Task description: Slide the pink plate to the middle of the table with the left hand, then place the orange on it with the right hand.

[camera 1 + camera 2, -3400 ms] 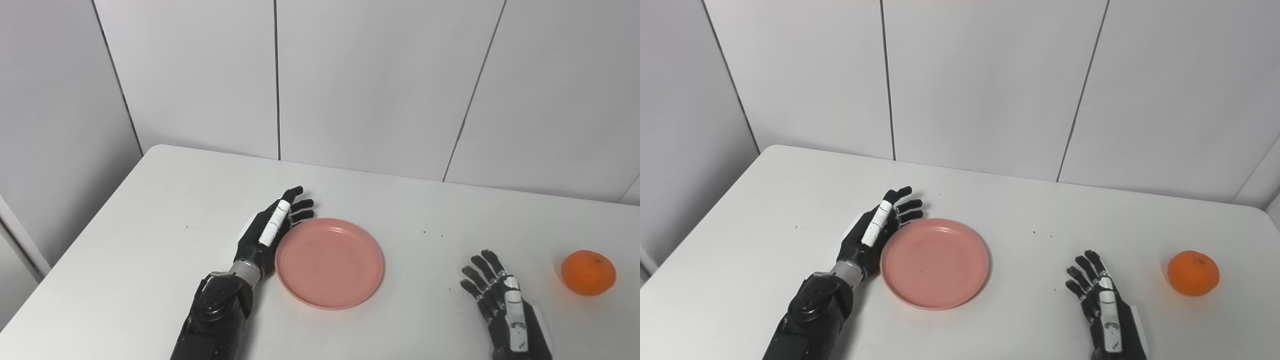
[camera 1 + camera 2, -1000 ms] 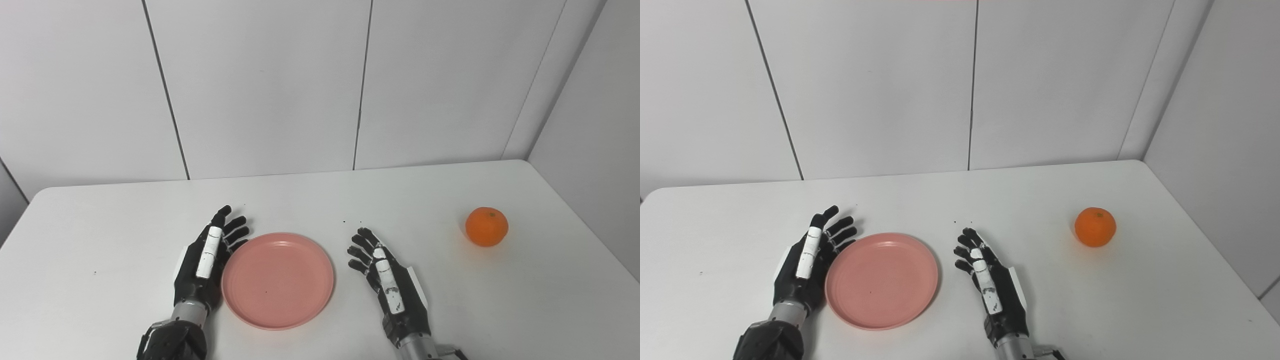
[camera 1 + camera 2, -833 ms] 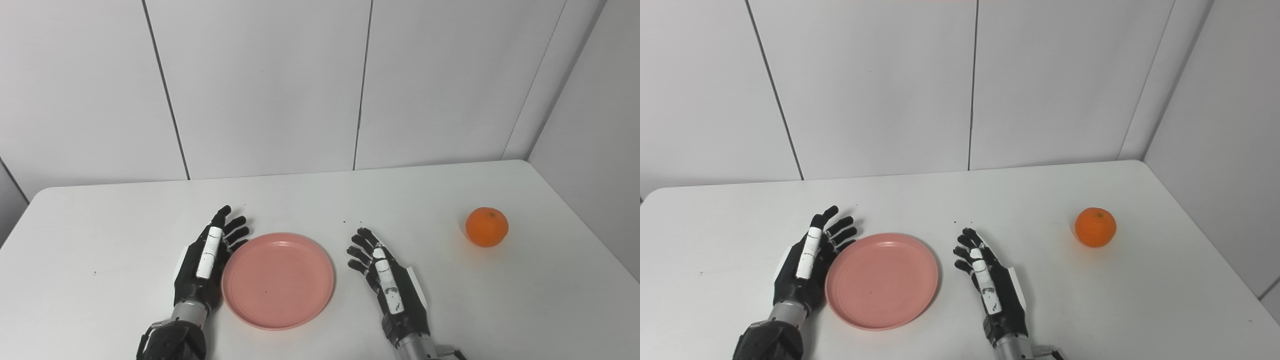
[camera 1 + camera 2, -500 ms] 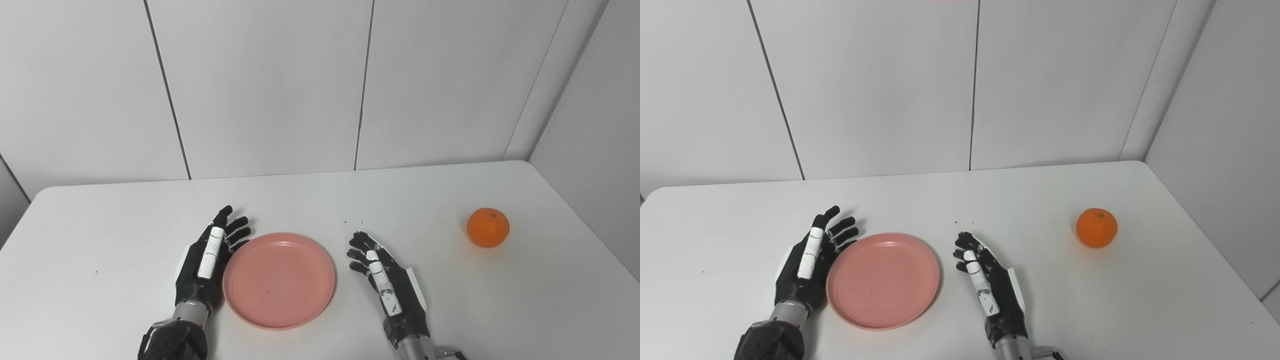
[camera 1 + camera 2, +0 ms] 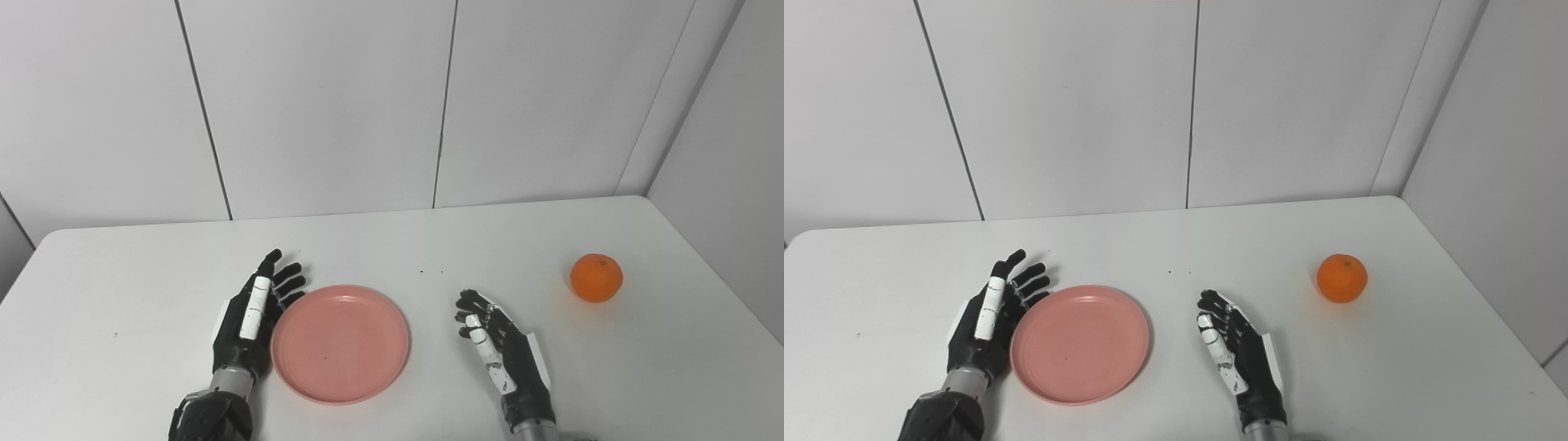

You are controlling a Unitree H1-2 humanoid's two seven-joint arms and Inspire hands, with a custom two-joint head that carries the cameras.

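A pink plate (image 5: pixel 340 343) lies flat on the white table (image 5: pixel 122 288), near the front edge and a bit left of the middle. Nothing is on it.

The left hand (image 5: pixel 251 318) rests right beside the plate's left rim. Its fingers (image 5: pixel 288 283) are spread apart and point toward the wall (image 5: pixel 324 104). It holds nothing. I cannot tell if it touches the rim.

The right hand (image 5: pixel 1240 352) is to the right of the plate, with bare table between them. Its fingers (image 5: pixel 1213 304) are a little curled but apart, and it holds nothing too.

The orange (image 5: pixel 1341 278) sits by itself far to the right, near the table's right edge. It is well apart from the right hand and from the plate.
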